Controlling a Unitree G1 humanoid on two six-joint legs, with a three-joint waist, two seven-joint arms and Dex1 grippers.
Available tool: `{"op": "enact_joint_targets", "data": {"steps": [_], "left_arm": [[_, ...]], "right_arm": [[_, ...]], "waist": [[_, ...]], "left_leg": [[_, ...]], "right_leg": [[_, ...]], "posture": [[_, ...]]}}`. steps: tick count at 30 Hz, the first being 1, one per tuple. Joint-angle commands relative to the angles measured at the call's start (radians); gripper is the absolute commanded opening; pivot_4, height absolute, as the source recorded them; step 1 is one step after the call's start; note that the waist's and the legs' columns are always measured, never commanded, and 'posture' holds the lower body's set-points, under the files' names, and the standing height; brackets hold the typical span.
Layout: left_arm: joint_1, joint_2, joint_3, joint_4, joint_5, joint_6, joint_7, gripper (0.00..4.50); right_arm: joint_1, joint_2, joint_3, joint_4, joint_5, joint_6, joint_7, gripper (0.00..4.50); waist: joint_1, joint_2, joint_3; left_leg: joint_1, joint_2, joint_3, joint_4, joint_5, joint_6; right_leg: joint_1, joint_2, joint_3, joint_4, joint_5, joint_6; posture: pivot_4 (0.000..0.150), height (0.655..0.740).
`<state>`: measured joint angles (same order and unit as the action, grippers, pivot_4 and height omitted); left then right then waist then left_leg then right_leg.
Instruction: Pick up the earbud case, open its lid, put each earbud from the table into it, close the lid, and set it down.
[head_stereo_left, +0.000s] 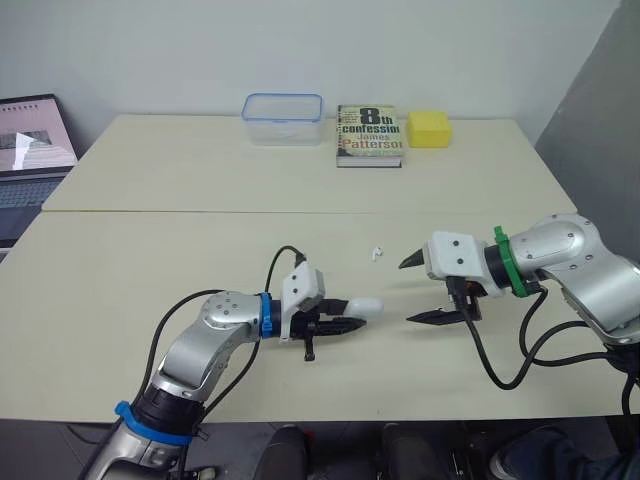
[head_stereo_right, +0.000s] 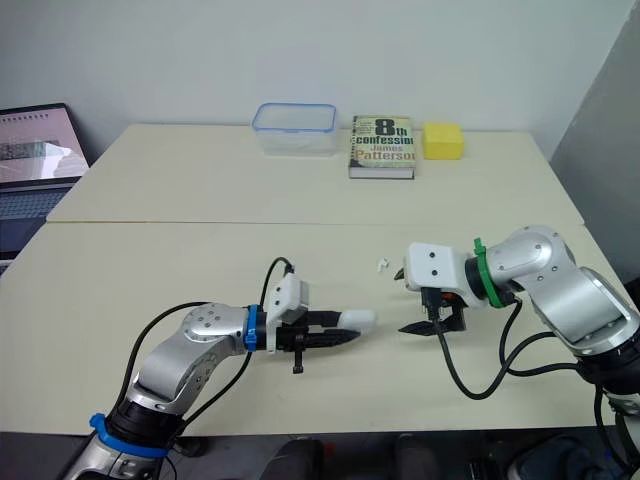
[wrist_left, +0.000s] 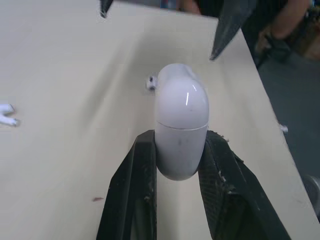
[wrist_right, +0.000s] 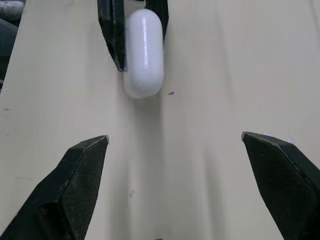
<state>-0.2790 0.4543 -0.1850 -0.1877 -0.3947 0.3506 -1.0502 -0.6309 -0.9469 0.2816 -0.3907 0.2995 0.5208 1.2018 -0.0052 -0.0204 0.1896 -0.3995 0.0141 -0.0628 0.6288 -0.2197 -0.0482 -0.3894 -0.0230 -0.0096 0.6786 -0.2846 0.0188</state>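
Left wrist view | earbud case (wrist_left: 181, 127), lid closed, centre of frame, clamped between left gripper (head_stereo_left: 357, 319) jaws, rounded end past the tips | right gripper (head_stereo_left: 407, 292) jaws wide apart, beyond case, not touching | earbud (head_stereo_left: 376, 253) on table (head_stereo_left: 180, 250), above case.

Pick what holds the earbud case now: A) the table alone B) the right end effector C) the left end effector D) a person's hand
C: the earbud case sits clamped in the left end effector, lid shut; the right end effector is open, apart from it.
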Motion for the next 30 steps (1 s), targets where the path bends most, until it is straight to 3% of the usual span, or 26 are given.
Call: {"op": "enact_joint_targets", "data": {"steps": [1, 15, 30], "left_arm": [[0.034, -0.026, 0.03, 0.008, -0.02, -0.1, -0.011, 0.75], [0.031, -0.034, -0.029, 0.01, 0.012, -0.199, -0.067, 0.75], [0.028, -0.025, -0.044, 0.069, 0.056, -0.294, -0.089, 0.75]], "right_arm": [[0.021, 0.0, -0.074, -0.077, 0.04, -0.003, -0.004, 4.5], [-0.019, 0.15, 0.026, -0.056, -0.087, 0.03, -0.132, 4.5], [-0.101, 0.151, -0.041, -0.03, 0.017, 0.135, -0.091, 4.5]], "waist": [[0.001, 0.0, 0.0], [0.001, 0.0, 0.0], [0.001, 0.0, 0.0]], "left_leg": [[0.0, 0.0, 0.0, 0.0, 0.0, 0.0], [0.0, -0.001, 0.0, 0.0, 0.0, 0.0], [0.0, -0.001, 0.0, 0.0, 0.0, 0.0]], "right_leg": [[0.0, 0.0, 0.0, 0.0, 0.0, 0.0], [0.0, 0.0, 0.0, 0.0, 0.0, 0.0], [0.0, 0.0, 0.0, 0.0, 0.0, 0.0]], "posture": [[0.15, 0.74], [0.15, 0.74], [0.15, 0.74]]}}
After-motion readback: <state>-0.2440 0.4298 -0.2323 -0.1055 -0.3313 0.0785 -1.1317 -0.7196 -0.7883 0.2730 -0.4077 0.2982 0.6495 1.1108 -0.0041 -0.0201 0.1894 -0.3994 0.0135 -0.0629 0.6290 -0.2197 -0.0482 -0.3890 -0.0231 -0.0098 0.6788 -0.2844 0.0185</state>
